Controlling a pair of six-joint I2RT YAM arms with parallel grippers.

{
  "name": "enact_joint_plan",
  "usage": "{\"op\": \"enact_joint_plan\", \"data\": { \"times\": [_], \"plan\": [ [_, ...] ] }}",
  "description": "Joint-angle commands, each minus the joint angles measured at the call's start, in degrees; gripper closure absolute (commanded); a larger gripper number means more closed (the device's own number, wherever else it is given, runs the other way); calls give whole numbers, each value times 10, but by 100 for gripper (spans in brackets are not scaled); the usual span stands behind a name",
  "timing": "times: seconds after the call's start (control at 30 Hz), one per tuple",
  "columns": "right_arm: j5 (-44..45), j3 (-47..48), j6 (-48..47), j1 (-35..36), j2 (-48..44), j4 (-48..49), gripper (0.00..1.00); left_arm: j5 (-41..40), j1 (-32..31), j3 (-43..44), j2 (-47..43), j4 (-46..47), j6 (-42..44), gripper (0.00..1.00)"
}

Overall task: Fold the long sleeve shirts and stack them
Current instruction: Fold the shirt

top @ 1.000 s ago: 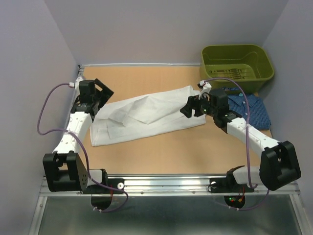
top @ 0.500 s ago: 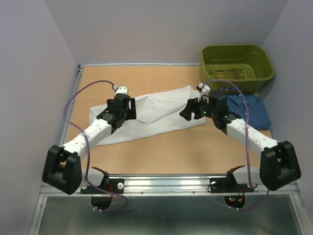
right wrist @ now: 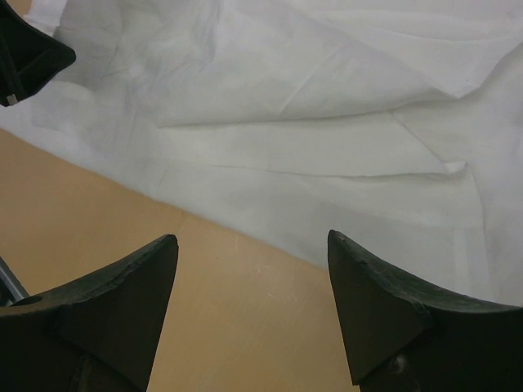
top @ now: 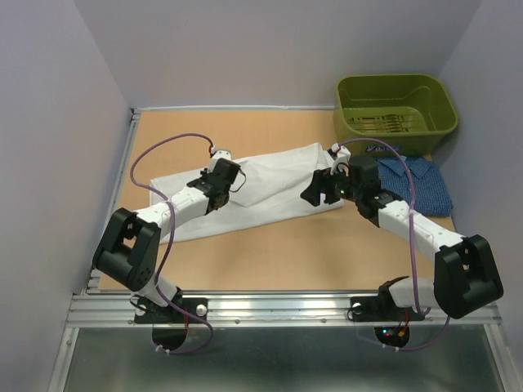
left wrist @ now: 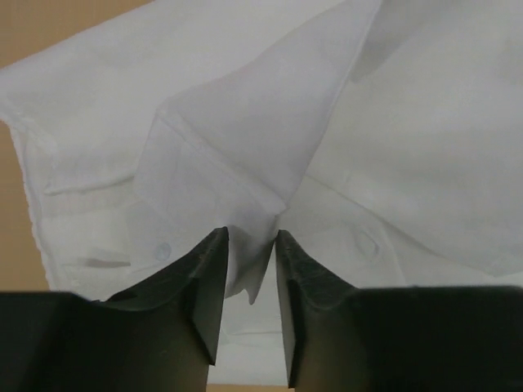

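Swinging in from the table's left edge, your left arm is now reaching over the middle of the white shirt [top: 274,175], and its fingers are drawing together where a second ago they were standing wide. Your right arm is barely shifting.

Starting nearest you, the table [top: 270,249] is showing bare wood between the arm bases and the cloth. Beyond that, the white shirt is lying spread across the middle, its long axis running from near-left to far-right, so each arm is covering one end of it.

Your left gripper [left wrist: 249,245] is sitting right on top of the shirt near its left-centre, the cloth directly below and ahead of it. Its jaws are pinching a raised fold of white fabric beside the button strip, with only a narrow gap between them and cloth filling that gap.

Your right gripper [right wrist: 252,245] is hanging over the shirt's near right edge with its jaws wide apart, gripping nothing; the hem is lying just ahead of its fingertips.

Farther right, the blue shirt [top: 425,184] is waiting flat behind your right arm, and the green bin [top: 396,106] is sitting just beyond it in the far corner.
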Motion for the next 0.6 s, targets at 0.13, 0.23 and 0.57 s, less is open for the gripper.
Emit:
{"op": "enact_joint_plan", "data": {
  "times": [0.13,0.23,0.57],
  "plan": [
    [0,-9,-3,4,-8,19,21,-48,-7,108,-22,-99,-23,99],
    [6,-9,-5,4,-12,19,21,-4,-9,160,-48,-178,-48,100],
    [7,5,-6,4,-7,20,21,145,28,268,-76,-406,-114,100]
  ]
}}
